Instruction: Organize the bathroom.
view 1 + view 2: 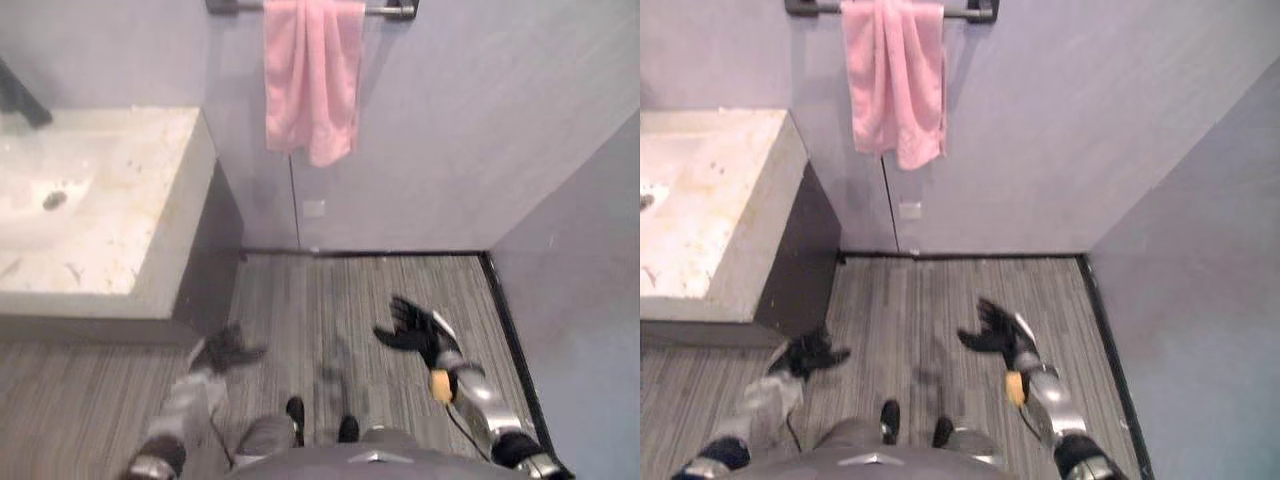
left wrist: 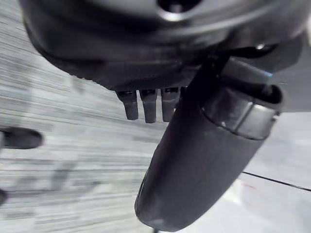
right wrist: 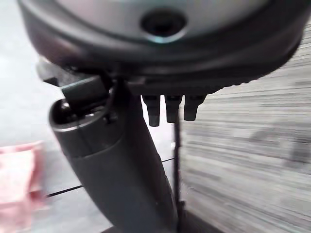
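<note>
I am holding both hands low over the striped floor; the left hand and right hand are hanging with fingers relaxed and apart, gripping nothing. The pink towel is draping from the rail, well beyond both hands; the basin worktop is sitting past my left hand.

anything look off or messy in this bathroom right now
Little stands out. The pink towel hangs on the wall rail, bunched near the middle with an uneven lower edge. The sink counter has faint marks on it. Both hands, left and right, are open and hold nothing.
</note>
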